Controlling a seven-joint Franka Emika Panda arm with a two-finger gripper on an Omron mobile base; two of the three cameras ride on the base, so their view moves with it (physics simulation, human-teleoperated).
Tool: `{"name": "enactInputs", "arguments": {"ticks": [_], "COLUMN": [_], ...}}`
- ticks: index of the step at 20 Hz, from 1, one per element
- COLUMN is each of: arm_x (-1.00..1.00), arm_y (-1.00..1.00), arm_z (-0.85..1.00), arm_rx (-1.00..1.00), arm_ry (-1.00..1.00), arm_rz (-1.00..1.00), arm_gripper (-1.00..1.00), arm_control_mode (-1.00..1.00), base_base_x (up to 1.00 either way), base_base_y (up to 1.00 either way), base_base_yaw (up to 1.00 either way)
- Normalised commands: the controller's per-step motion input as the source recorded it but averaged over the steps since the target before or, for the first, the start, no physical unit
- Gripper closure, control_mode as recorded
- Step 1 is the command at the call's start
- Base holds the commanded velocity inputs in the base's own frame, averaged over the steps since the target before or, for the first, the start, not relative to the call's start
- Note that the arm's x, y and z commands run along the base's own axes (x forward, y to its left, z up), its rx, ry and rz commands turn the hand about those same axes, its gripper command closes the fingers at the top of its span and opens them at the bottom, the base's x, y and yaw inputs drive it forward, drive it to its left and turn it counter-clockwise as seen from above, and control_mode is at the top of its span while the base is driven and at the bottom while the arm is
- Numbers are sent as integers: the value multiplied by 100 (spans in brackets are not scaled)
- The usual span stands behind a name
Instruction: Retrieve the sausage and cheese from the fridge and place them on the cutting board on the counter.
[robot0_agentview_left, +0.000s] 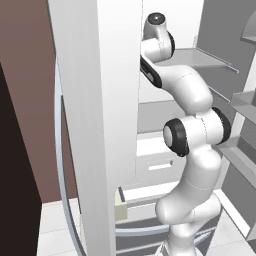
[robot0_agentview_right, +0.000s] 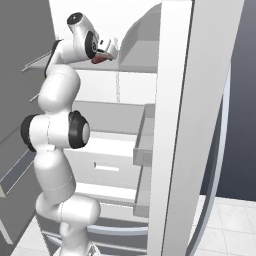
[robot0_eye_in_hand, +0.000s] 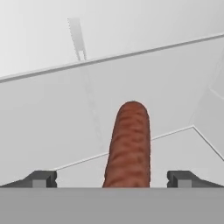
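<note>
Hand view: I am lining the gripper up on the sausage, jaws spread as wide as they go and holding nothing

The sausage is lying dead ahead between my two fingertips, clear of both, on the white shelf inside the fridge. Its long axis is running straight away from the hand, near end at the jaw line, rounded far end pointing deeper in. So the fingers are flanking its slim sides, which I judge is right for closing across it after a short push forward. In the right base view the gripper is sitting at the upper shelf with the sausage showing red just under it
</note>
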Motion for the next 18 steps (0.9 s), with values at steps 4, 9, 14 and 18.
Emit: {"name": "enactInputs", "arguments": {"ticks": [4,9,14,18], "arm_x": [-5,0,0,0], "arm_y": [0,0,0,0], "arm_z": [-38,-43,-43,-45], "arm_rx": [0,1,2,5], "arm_ry": [5,2,0,0], "arm_rz": [0,0,0,0], "arm_gripper": [-100,-100,100,100], "arm_control_mode": [-100,-100,-100,-100], "base_base_x": [0,0,0,0], "base_base_y": [0,0,0,0], "base_base_yaw": [0,0,0,0]}}
